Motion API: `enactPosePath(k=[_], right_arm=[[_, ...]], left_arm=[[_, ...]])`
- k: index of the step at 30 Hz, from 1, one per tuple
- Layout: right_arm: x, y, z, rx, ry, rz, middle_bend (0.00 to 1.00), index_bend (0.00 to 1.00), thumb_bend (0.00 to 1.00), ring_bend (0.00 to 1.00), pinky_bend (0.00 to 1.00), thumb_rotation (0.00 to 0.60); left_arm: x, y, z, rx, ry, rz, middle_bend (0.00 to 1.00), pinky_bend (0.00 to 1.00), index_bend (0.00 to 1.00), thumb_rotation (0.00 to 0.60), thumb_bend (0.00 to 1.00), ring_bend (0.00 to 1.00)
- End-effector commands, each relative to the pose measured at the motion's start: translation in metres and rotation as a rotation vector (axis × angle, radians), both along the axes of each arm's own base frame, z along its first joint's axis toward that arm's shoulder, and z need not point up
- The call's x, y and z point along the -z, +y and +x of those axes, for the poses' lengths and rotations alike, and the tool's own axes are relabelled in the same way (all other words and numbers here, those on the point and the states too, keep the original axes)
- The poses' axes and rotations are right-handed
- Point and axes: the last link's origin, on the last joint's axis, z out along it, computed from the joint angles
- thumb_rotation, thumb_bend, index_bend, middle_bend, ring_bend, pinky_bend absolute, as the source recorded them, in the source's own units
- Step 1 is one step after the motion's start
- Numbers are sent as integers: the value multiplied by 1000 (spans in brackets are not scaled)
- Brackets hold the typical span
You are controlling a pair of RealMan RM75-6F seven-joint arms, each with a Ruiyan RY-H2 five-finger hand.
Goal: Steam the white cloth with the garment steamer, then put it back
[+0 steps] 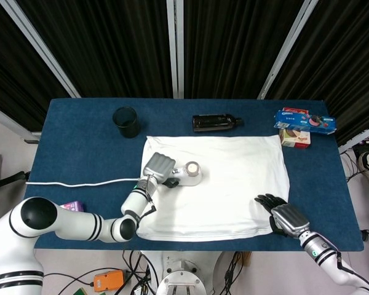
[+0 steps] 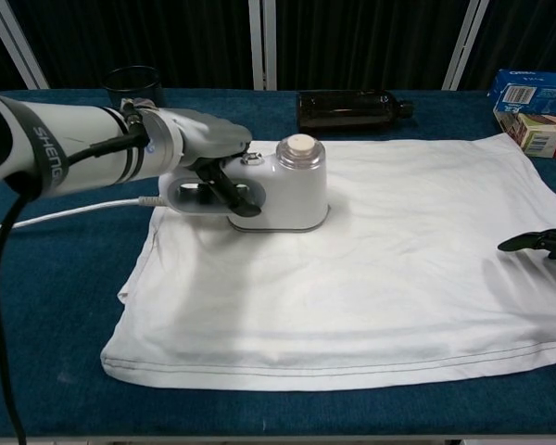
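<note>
Garment steamer (image 2: 278, 184): stood base-down on the upper-left part of the white cloth (image 2: 371, 269), its handle loop wrapped by the fingers (image 2: 224, 190) of the left hand (image 2: 199, 148); the round cap is turned upward.
Long axis: the steamer body is laid out sideways from the fingers, toward the cloth's middle, with the handle at the hand's end and the head at the far end.
Bearing of unsteamed cloth: most of the fabric is spread beyond the steamer head and nearer the robot than the fingers, so a sweep in those directions is judged to be what the steaming step calls for.
Cord (image 1: 80, 182): trailed from the handle end away from the cloth, behind the left fingers, across the blue table (image 1: 80, 138).
Right hand (image 1: 281, 215): rested with its fingers flat and apart on the near right corner of the cloth, nothing grasped; well apart from the steamer, so the left hand is far the nearer.
Hazard: the cloth is judged likely to bunch ahead of the steamer if the right-hand corner is let go.
Beyond the cloth: a dark bottle (image 2: 352, 108), lying flat, and a black cup (image 1: 126, 121) are set past the far hem.
</note>
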Motion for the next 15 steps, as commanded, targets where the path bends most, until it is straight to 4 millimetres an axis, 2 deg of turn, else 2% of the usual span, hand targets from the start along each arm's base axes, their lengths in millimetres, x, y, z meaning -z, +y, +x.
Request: enactPosePath(k=[1,9,12,15], right_arm=[[0,0,0,-1,0,-1,119,113,1000,60,175,600],[-1,-2,2,-5,0,-4,119,114,1000,61,175,600],[-1,-2,3,-9,-1,-5,119,114,1000,61,175,600],[-1,-3,3,-9,-2,-6,119,114,1000,61,175,600]], left_arm=[[-11,15,-18,-80,-16,40,908,770,843,368,555,805],[-41,37,-55,-212,-48,131,898,770,843,368,555,800],[-50,38,-54,-199,-68,149,898,770,843,369,555,800],[-54,31,-45,-154,-106,143,898,770,843,370,555,800]])
